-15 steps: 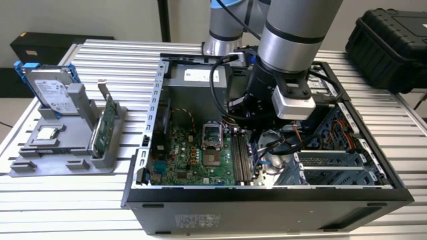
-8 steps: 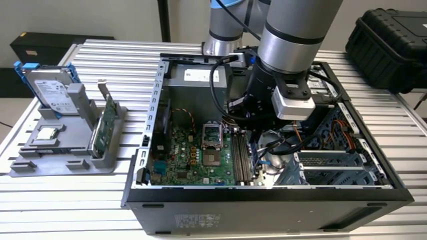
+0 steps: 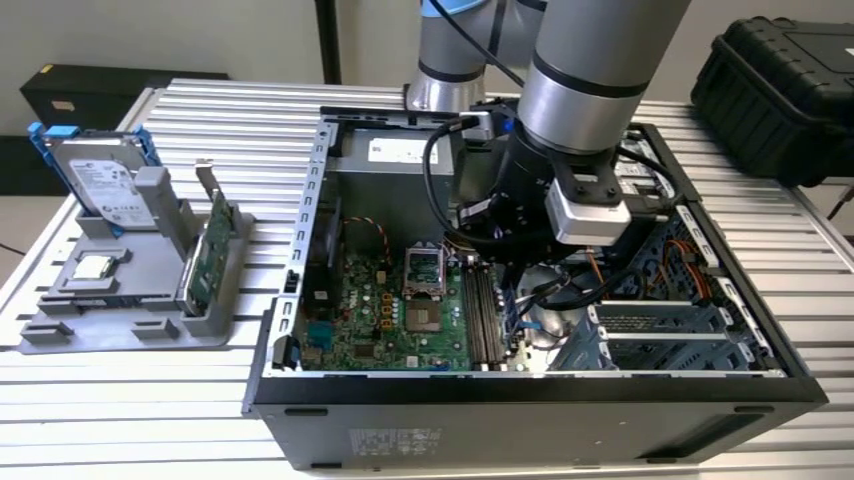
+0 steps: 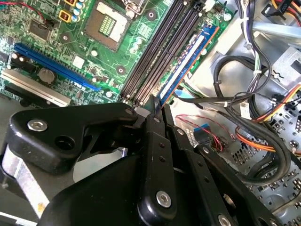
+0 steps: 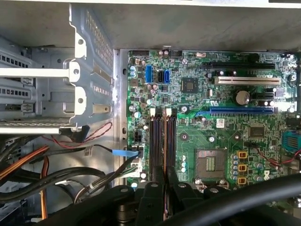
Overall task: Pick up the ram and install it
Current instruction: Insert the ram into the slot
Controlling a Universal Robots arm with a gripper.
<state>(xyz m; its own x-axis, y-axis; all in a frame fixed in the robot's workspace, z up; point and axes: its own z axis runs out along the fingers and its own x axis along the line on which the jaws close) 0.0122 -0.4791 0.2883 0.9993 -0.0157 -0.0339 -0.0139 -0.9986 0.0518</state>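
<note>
Rack (image 3: 134,290): grey, seen on the bench (image 3: 80,400) at the exterior view's left, with a drive (image 3: 107,180) and a green card (image 3: 207,255) stood in it.
Ram (image 4: 186,61): a long, thin stick with a blue edge, held on edge above the slots (image 4: 162,52) on the motherboard (image 3: 387,310), inside the case (image 3: 534,400).
Gripper (image 4: 155,110): closed, its black fingers (image 4: 153,125) pressed together over the near end of the ram.
Arm (image 3: 587,60): reached steeply down into the case.

A silver hard drive (image 3: 104,180) and a green card (image 3: 207,255) stood in a grey holder (image 3: 120,300), beside the open computer case (image 3: 534,400).
</note>
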